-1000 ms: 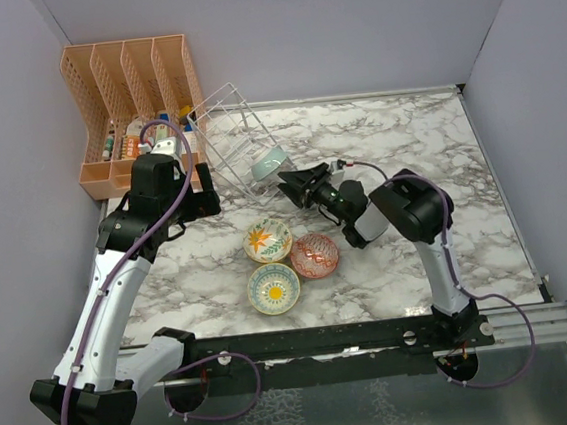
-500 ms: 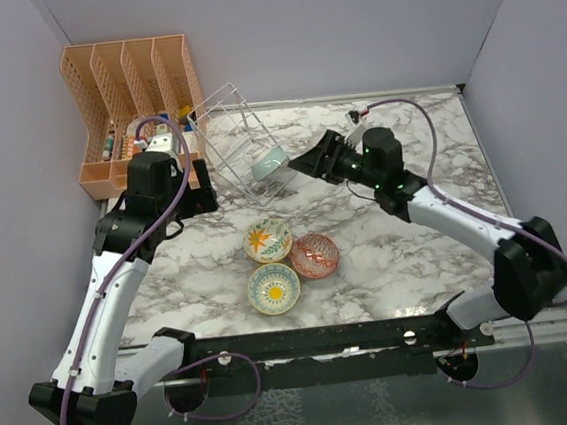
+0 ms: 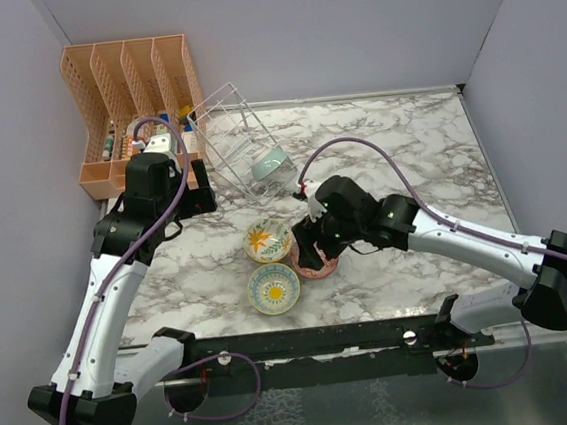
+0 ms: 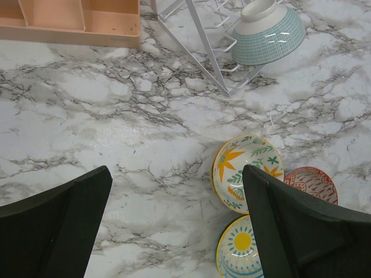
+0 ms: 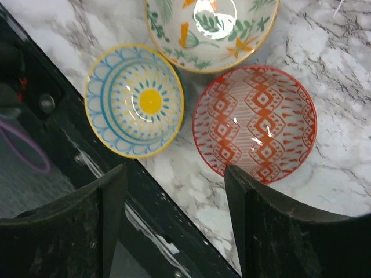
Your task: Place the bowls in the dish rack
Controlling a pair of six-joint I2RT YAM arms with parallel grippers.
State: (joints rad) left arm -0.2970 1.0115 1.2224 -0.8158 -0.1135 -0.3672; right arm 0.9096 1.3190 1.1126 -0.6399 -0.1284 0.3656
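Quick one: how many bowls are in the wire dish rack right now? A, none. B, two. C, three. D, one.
D: only the teal bowl rests in the dish rack; the flower bowl, sun bowl and red bowl lie on the table.

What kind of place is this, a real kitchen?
Probably a robot test cell, not a kitchen: plain walls enclose a marble-patterned table, and the left arm and right arm are bolted to a rail at its near edge.
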